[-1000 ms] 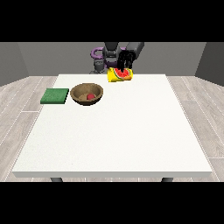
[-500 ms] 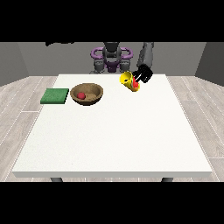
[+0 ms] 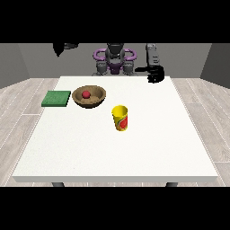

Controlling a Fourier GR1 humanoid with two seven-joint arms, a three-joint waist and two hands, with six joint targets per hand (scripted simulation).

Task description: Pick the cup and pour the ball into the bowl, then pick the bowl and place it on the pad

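Note:
The yellow cup (image 3: pixel 120 117) with a red mark stands upright on the white table (image 3: pixel 112 152), near the middle and in front of the bowl. In the brown bowl (image 3: pixel 95 99) lies the red ball (image 3: pixel 86 94). The green pad (image 3: pixel 56 98) lies flat just left of the bowl. The hand at the view's right (image 3: pixel 155 74) hovers by the table's far edge, well apart from the cup, open and holding nothing. The hand at the view's left (image 3: pixel 59 47) is raised high beyond the table's far left corner, only a dark shape.
The robot's torso (image 3: pixel 115 60) stands behind the far edge of the table. Bare white tabletop stretches in front of the cup and to its right.
Half a second ago the hand at the view's right held the cup tilted near the bowl. Now the cup stands free on the table, and that hand has drawn back to the right.

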